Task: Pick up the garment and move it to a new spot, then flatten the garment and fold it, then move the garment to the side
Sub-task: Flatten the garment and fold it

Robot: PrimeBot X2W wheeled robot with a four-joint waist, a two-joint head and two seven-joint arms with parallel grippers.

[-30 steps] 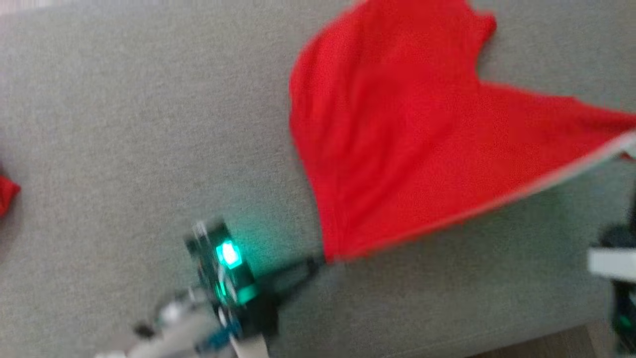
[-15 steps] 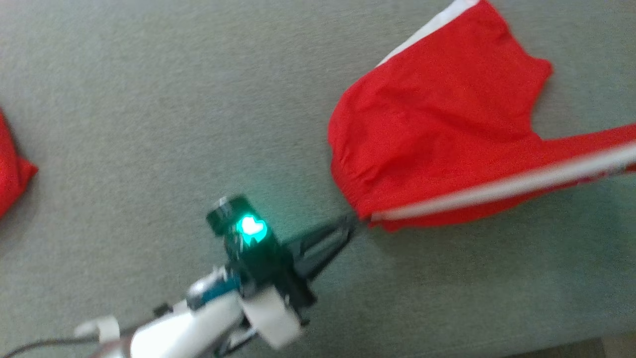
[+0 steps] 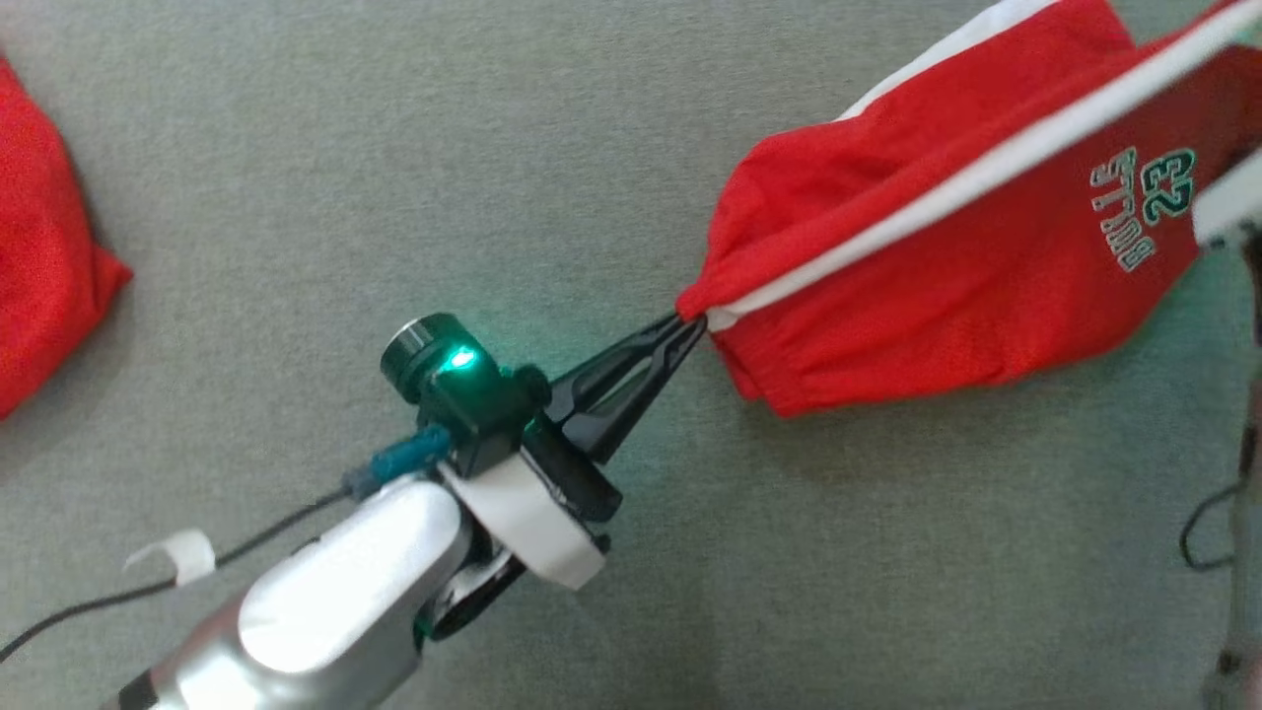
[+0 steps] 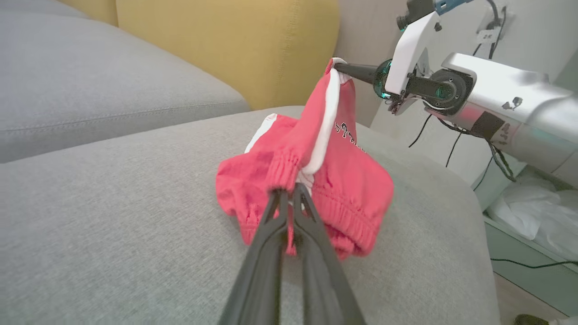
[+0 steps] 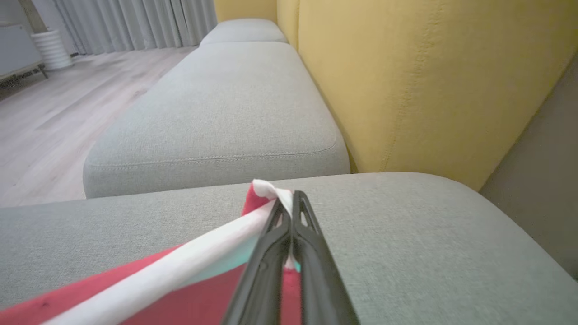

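The garment point(image 3: 937, 256) is a pair of red shorts with a white side stripe and green "23" lettering, hanging stretched above the grey sofa cushion point(image 3: 394, 148). My left gripper point(image 3: 690, 320) is shut on its elastic waistband corner; in the left wrist view the shorts point(image 4: 316, 180) bunch just past the shut gripper point(image 4: 289, 192). My right gripper point(image 5: 286, 201) is shut on the white-striped edge of the shorts point(image 5: 189, 266), held higher. The left wrist view shows that gripper point(image 4: 336, 67) pinching the top corner. In the head view a white piece of the right arm point(image 3: 1227, 202) shows at the right edge.
Another red cloth point(image 3: 44, 247) lies on the cushion at the far left. A yellow backrest point(image 5: 429, 76) rises behind the seat, and a second grey cushion point(image 5: 226, 104) adjoins it. Beyond the sofa's end stand a pale cabinet point(image 4: 519, 234) and loose cables point(image 4: 451, 144).
The head camera has shifted. The shorts stayed lifted between both grippers, the lettered side now showing. My left gripper rose with the waistband.
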